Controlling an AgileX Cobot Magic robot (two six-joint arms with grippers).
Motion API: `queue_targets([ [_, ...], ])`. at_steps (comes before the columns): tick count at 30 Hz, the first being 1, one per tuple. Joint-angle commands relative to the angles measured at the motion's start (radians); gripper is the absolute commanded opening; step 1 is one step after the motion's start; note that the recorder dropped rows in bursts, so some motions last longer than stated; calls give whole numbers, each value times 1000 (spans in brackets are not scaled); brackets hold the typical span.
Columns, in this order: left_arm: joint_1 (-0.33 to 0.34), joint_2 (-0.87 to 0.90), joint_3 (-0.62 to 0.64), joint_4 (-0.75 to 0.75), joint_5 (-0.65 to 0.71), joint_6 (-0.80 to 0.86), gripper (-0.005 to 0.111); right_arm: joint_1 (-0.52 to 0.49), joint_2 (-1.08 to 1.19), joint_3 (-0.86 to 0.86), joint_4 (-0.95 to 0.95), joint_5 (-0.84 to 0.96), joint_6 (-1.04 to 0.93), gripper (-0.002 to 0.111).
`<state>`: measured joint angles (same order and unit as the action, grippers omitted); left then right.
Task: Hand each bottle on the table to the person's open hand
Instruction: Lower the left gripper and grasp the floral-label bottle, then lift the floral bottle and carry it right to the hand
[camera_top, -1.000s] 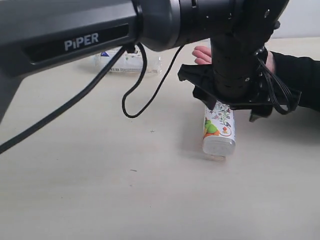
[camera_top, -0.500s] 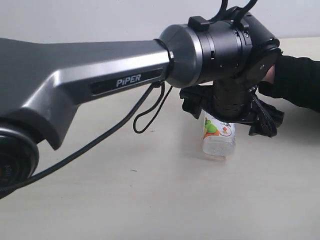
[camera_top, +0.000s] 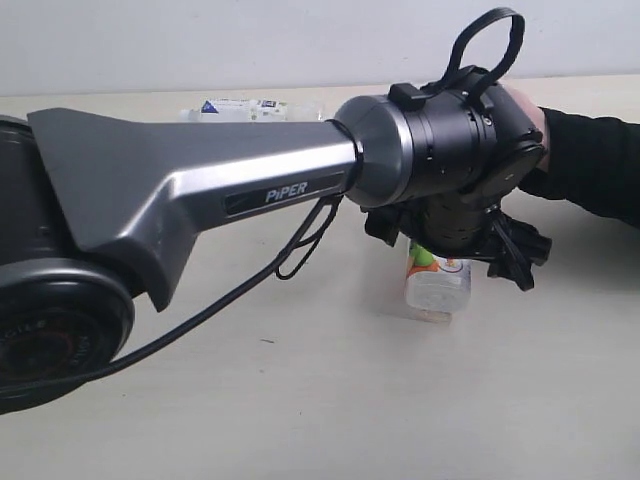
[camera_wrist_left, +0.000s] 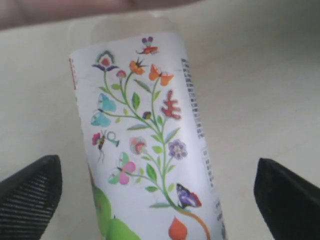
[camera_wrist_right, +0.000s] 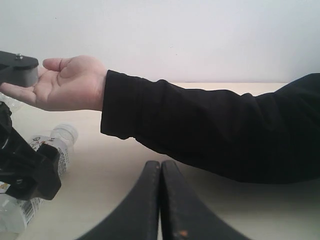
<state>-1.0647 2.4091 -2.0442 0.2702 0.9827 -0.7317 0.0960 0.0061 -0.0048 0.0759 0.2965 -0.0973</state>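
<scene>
As floral bottle lies on table, left gripper spread around it.

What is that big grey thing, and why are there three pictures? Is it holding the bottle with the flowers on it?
The big grey thing is a robot arm. The robot has two arms. Each one ends in a claw and has a small camera on its wrist.

One picture comes from a camera off to the side. Another looks along the left claw. Its two black fingertips stand wide open on either side of the flower bottle and do not touch it. So the bottle is not held; it lies on the pale table.

The last picture looks along the right claw, which is shut and empty. It also shows the person's open hand, palm up. At the far side of the table lies another bottle.
</scene>
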Motion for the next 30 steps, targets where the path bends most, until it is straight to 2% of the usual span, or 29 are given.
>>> queue_targets([
  [1,9,9,-6,20,-14,-9,105,-3,-6,5,-3,-14,-2,0],
  [7,9,9,-6,20,-12,-7,105,-3,-6,5,-3,-14,-2,0],
  [12,9,9,-6,13,-9,-5,96,-3,-6,5,-3,-14,-2,0],
  [14,9,9,-6,11,-4,-5,85,-3,-6,5,-3,-14,-2,0],
  [17,9,9,-6,11,2,-5,63,-3,-6,5,-3,-14,-2,0],
  [18,9,9,-6,9,2,-5,49,-3,-6,5,-3,-14,-2,0],
  [19,9,9,-6,8,2,-5,40,-3,-6,5,-3,-14,-2,0],
  [20,9,9,-6,8,9,-5,25,-3,-6,5,-3,-14,-2,0],
  [23,9,9,-6,8,31,-3,0,-3,-6,5,-3,-12,-2,0],
  [30,9,-17,-6,12,126,23,0,-3,-6,5,-3,-12,-2,0],
])
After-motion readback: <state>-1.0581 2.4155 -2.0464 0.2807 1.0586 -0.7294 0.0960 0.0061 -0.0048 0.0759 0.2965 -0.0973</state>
